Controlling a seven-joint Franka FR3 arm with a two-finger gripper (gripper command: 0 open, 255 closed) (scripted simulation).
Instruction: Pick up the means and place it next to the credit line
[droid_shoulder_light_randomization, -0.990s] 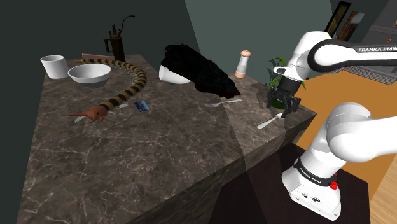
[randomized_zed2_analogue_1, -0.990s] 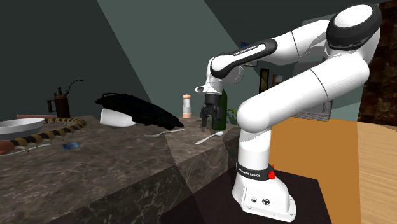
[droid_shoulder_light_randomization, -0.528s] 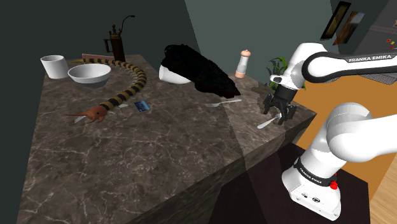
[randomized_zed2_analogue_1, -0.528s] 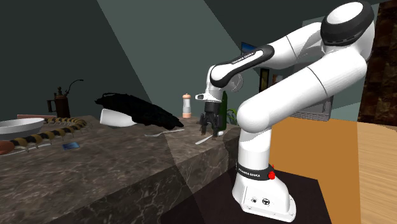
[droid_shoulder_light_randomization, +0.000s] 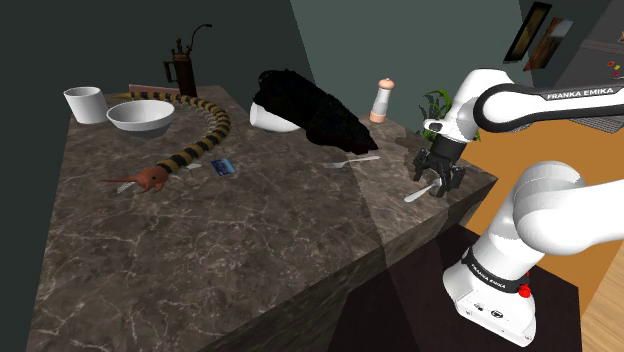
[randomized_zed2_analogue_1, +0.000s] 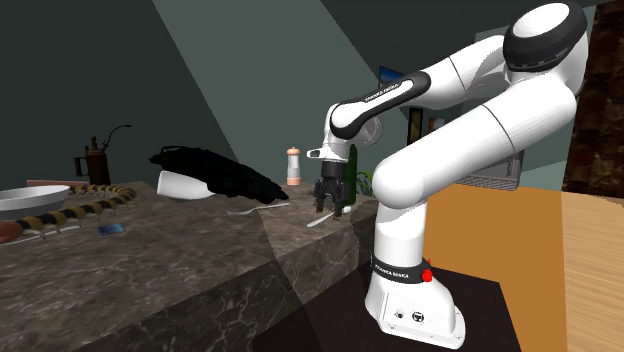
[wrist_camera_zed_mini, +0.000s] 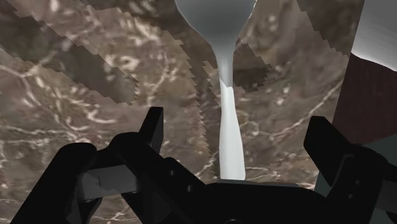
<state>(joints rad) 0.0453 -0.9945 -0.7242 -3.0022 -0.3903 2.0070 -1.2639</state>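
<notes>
I read the end effector (wrist_camera_zed_mini: 235, 130) as released, its fingers straddling the pale spoon (wrist_camera_zed_mini: 230, 149) (handle between them, untouched). The spoon lies at the bench (droid_shoulder_light_randomization: 250, 240) corner on the shoulder view's right, well apart from the blue card (droid_shoulder_light_randomization: 223, 166).

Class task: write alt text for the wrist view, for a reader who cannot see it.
An open black end effector straddles the handle of a pale spoon lying on a dark marbled countertop, without touching it. The spoon's bowl points away from the end effector.
</notes>
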